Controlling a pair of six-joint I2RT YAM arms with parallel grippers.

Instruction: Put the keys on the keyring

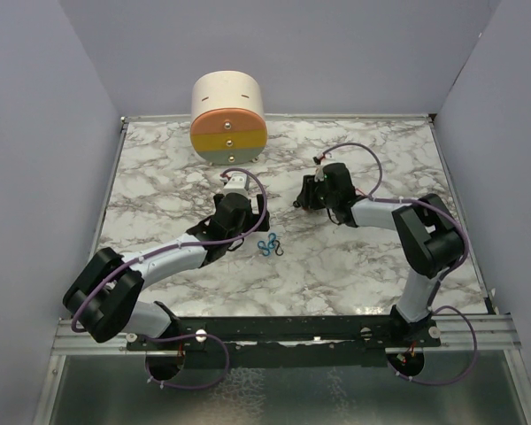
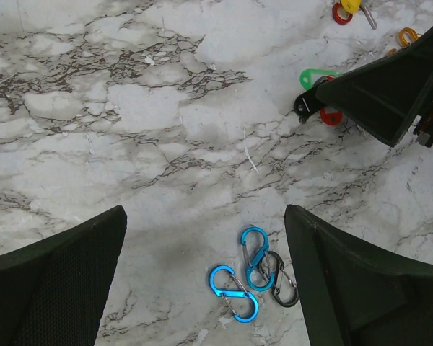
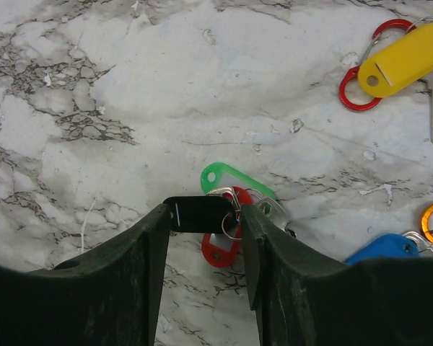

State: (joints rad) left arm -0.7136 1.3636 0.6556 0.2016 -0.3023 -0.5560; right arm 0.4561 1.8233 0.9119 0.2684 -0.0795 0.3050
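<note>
Three carabiner clips [image 2: 257,259], two blue and one black, lie bunched on the marble table [image 1: 159,204] between the left gripper's [image 2: 205,216] fingers, jaws spread wide and holding nothing. Farther out, the right gripper [image 3: 206,214] is low over the table: its tips closely flank a black tag [image 3: 198,213], and I can't tell whether they pinch it. Green key [image 3: 227,179] and red key [image 3: 218,252], flat oval plastic heads, overlap right there, touching the tag. Blue key [image 3: 382,249] sits just beside the right finger; yellow key [image 3: 400,61], on a red ring [image 3: 353,90], lies farthest out
</note>
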